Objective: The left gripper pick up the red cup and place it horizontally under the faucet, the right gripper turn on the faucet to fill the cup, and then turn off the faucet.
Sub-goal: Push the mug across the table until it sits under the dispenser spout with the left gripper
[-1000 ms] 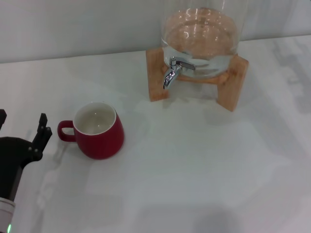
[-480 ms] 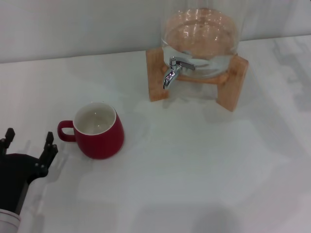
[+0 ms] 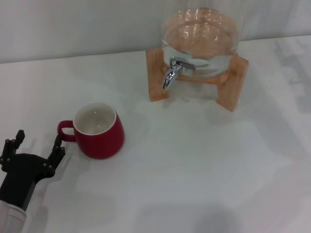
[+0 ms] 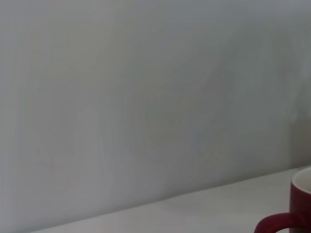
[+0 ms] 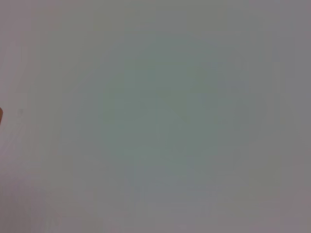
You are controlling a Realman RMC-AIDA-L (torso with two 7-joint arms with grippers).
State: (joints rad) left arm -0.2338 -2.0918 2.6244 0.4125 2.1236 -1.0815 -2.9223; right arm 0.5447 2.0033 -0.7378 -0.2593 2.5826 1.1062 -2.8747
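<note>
The red cup (image 3: 99, 130) stands upright on the white table, left of centre in the head view, white inside showing, handle pointing left. My left gripper (image 3: 37, 143) is open at the lower left, fingers spread, just left of the handle and apart from it. The left wrist view shows the cup's handle and rim (image 4: 291, 213) at its edge. The chrome faucet (image 3: 172, 72) juts from the glass jar (image 3: 200, 39) on its wooden stand at the back. The right gripper is out of view.
The wooden stand (image 3: 232, 86) has legs on either side of the faucet. A grey wall (image 3: 73, 24) runs behind the table. The white table (image 3: 194, 165) spreads in front of the jar. The right wrist view shows only a plain pale surface.
My left gripper has moved right, towards the cup's handle, and its two fingers have come fully into the head view. The cup and faucet have not moved.
</note>
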